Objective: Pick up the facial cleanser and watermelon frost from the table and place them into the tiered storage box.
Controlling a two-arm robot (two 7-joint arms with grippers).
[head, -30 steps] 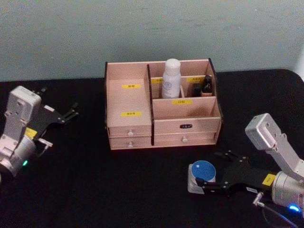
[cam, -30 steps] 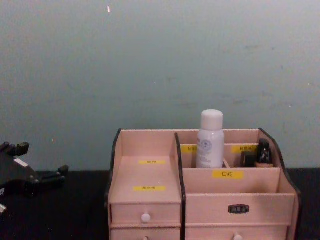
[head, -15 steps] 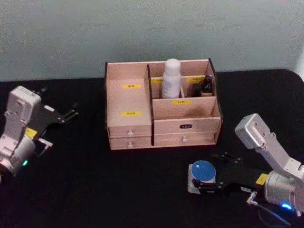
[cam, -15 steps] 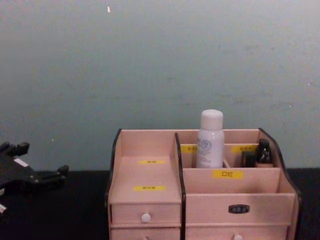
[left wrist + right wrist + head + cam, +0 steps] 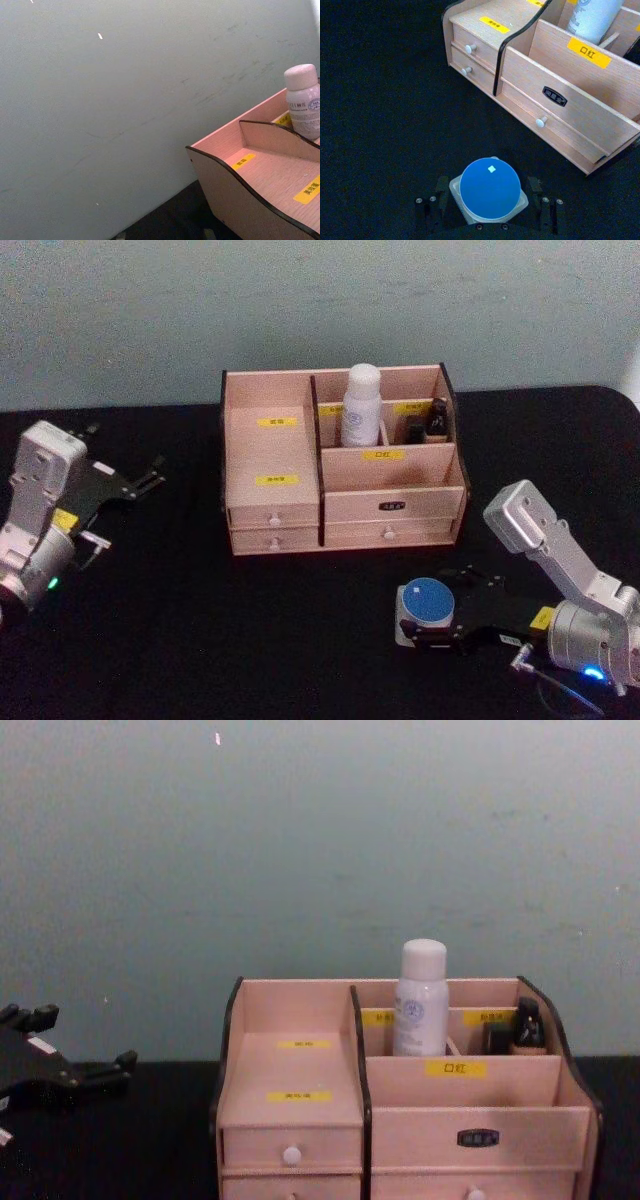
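On the black table (image 5: 200,630) the box (image 5: 272,445) sits mid-scene before the pale wall, with its white-knobbed drawers (image 5: 385,532) shut and facing the robot. The cleanser (image 5: 361,402) stands upright inside the box, in the rear row of the right-hand section, at about 12 o'clock from the box's middle. Its cap rises above the rim. Small dark bottles (image 5: 433,420) stand in the next cell of that row, at 3 o'clock from the cleanser. The jar (image 5: 425,602) rests on the table with its blue lid up, at 5 o'clock from the box and well apart from the drawers. The right gripper (image 5: 438,608) reaches in low from the jar's 3 o'clock. Its jaws are spread, with one of the fingers (image 5: 437,200) on each side of the jar's body, just beside it. Whether the pads touch the jar cannot be made out. The left gripper (image 5: 125,462) hangs at 9 o'clock from the box, well apart from it, its jaws parted and empty. In the left wrist view the box's curved, dark-edged side wall shows, with the cleanser beyond it.
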